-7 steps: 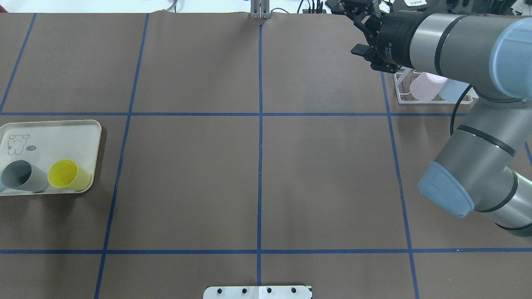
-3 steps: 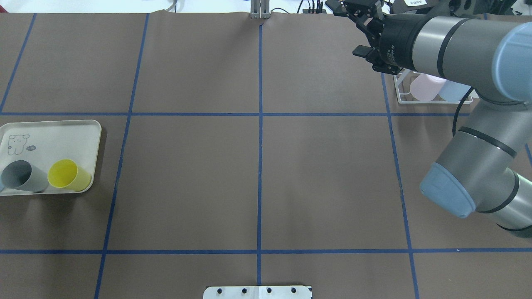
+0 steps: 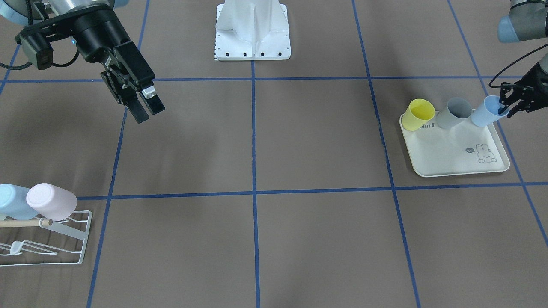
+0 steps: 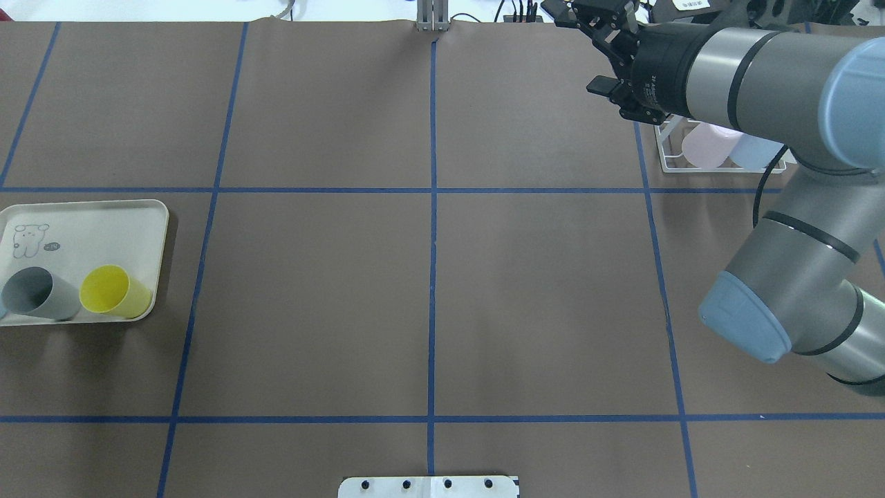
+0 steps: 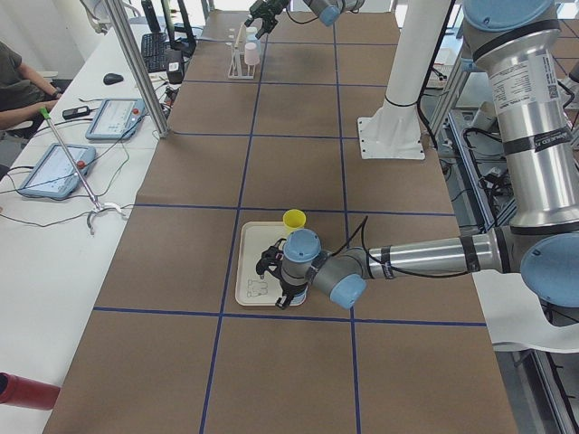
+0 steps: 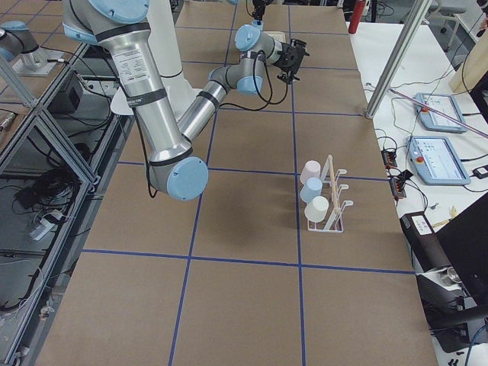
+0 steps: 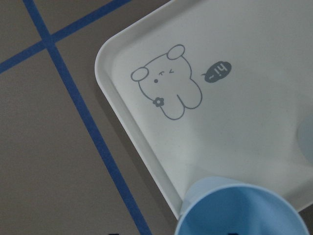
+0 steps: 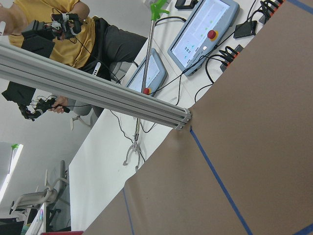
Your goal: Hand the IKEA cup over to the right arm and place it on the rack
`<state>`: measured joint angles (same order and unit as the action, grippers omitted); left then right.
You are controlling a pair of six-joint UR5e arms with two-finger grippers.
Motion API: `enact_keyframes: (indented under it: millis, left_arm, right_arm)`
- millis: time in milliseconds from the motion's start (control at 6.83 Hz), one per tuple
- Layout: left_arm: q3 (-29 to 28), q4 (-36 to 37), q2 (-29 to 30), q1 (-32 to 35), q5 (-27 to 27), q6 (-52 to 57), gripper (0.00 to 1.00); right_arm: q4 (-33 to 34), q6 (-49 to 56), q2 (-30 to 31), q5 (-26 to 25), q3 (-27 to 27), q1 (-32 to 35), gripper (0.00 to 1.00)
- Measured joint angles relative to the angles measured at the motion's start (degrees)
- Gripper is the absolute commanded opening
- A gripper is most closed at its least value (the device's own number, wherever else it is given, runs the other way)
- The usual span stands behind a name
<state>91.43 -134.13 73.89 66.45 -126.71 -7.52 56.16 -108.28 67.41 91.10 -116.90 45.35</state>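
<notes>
Blue cup (image 3: 483, 114) tilted at tray (image 3: 449, 156) edge, mouth toward left tool (image 3: 504, 109) pinching rim; right tool (image 3: 146, 109) spread.

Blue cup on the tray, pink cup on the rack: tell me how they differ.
The blue cup tilts at the edge of the tray, mouth showing; the pink cup hangs on the rack, base showing. The left gripper is at the blue cup's rim; no gripper holds the pink cup. Both are tapered cups.

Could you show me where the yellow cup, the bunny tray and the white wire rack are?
yellow cup (image 3: 416, 115): front-facing view, on its side wall.
bunny tray (image 3: 449, 158): front-facing view, on its bare floor.
rack (image 3: 25, 223): front-facing view, on its wooden rod.
</notes>
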Motion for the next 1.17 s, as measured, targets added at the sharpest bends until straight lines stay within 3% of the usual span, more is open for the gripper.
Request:
enact_keyframes:
  millis: [439,732,1171]
  left_arm:
    - [4.1,0.6,-0.2,0.4,-0.1,-3.8,0.00]
    - [5.5,0.9,1.0,4.4,0.3,-4.6,0.00]
    - [4.6,6.2,12.2,11.6,1.5,-11.7,0.00]
  right_arm:
    - [0.0,0.1,0.0,0.0,-0.1,0.0,1.00]
    - [-0.1,0.0,0.0,0.0,-0.2,0.0,1.00]
    - [0.0,-0.1,0.1,0.0,-0.3,0.0,1.00]
